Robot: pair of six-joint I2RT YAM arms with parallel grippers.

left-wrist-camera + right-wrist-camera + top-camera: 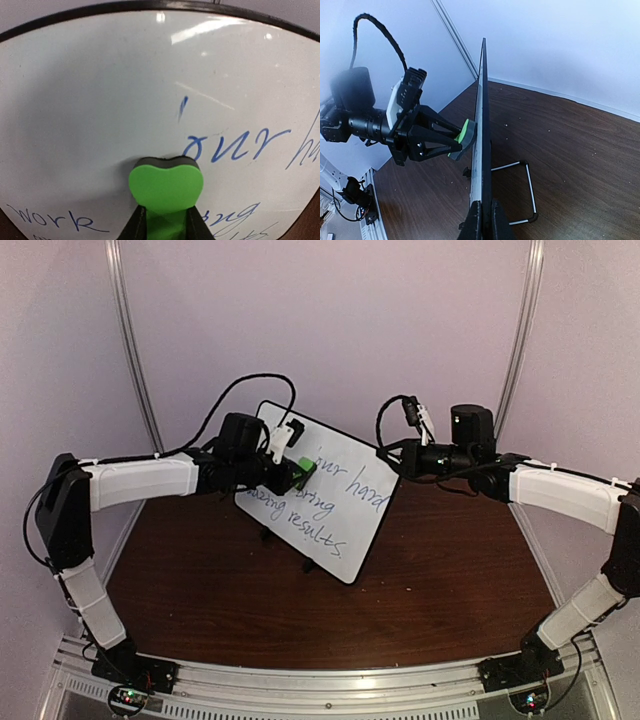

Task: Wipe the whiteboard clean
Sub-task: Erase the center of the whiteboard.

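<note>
your left gripper (pixel 166 222) clamps the green foam eraser (pixel 166 187) flat on the large white black-framed whiteboard (pixel 95 100); blue handwriting (pixel 235 147) lies right of and below it.

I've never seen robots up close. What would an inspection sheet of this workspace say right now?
Surface: dark brown table with pale specks.
Job's things: whiteboard standing on wire stand, blue handwriting on it; green eraser pressed against its face.
Clutter: nothing seen.
Grippers: left gripper holds the eraser; right gripper clamps the board's edge.
Cables: black cable loops above each wrist.
Surroundings: pale walls, metal rail at near edge.
</note>
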